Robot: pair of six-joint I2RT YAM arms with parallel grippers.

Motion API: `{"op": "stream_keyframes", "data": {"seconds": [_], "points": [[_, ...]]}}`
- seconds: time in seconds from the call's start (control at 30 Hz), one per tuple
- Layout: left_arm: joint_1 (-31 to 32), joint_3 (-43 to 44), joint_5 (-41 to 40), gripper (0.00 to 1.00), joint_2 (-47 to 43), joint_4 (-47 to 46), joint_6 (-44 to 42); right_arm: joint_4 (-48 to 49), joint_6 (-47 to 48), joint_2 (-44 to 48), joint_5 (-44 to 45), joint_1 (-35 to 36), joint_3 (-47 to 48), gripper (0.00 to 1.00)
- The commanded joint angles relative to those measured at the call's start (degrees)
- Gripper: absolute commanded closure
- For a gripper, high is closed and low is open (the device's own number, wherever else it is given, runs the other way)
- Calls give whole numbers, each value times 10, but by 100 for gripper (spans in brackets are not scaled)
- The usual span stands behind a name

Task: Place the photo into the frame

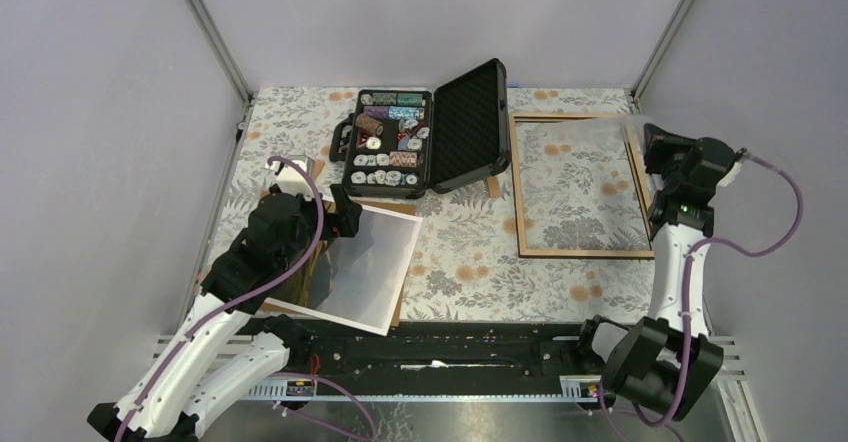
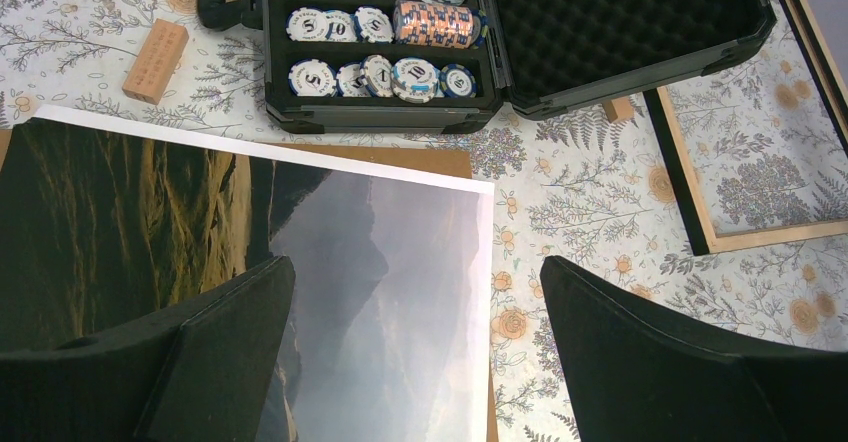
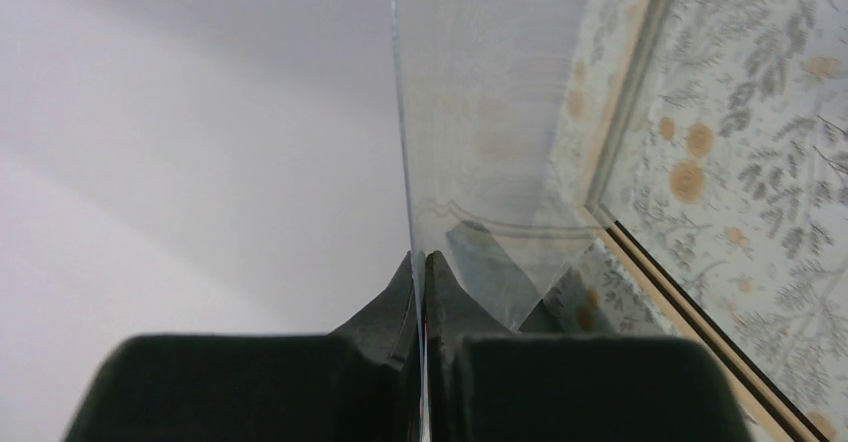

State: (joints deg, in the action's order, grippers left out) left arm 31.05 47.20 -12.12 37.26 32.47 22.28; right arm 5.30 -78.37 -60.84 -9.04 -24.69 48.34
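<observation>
near left of the table: the photo (image 1: 372, 257) lies flat, picture side up, on a brown backing board (image 2: 390, 156), turned a little against the table edge.
far right of the table: the frame (image 1: 585, 253) lies flat with nothing in it; only the flowered cloth shows inside. it is well apart from the photo.
far middle, between them: an open case of poker chips (image 1: 470, 127).
left gripper (image 2: 420, 357): jaws wide apart, hovering over the far edge of the photo, holding nothing.
right gripper (image 3: 422, 297): pinched tight on the edge of a clear pane (image 3: 490, 112), which is held up at an angle over the right part of the frame.
how the photo will handle: i judge it light, thin and bendy, with a smooth face that marks and creases easily. it may sag if only one side is lifted.
where to take hold: best on the white border, at the far right corner, where the photo seems to reach past the board, with a soft pinch.
</observation>
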Motion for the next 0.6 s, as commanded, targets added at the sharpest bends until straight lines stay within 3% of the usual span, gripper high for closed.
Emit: {"op": "stream_keyframes", "data": {"seconds": [0.0, 0.3, 0.57], "points": [[1, -1, -11, 1, -2, -23, -3, 10, 17, -47, -25, 3, 99, 100], [1, -2, -17, 1, -3, -23, -2, 17, 6, -166, -40, 15, 243, 100], [1, -1, -22, 1, -2, -19, -1, 72, -12, -180, -22, 45, 161, 100]]}}
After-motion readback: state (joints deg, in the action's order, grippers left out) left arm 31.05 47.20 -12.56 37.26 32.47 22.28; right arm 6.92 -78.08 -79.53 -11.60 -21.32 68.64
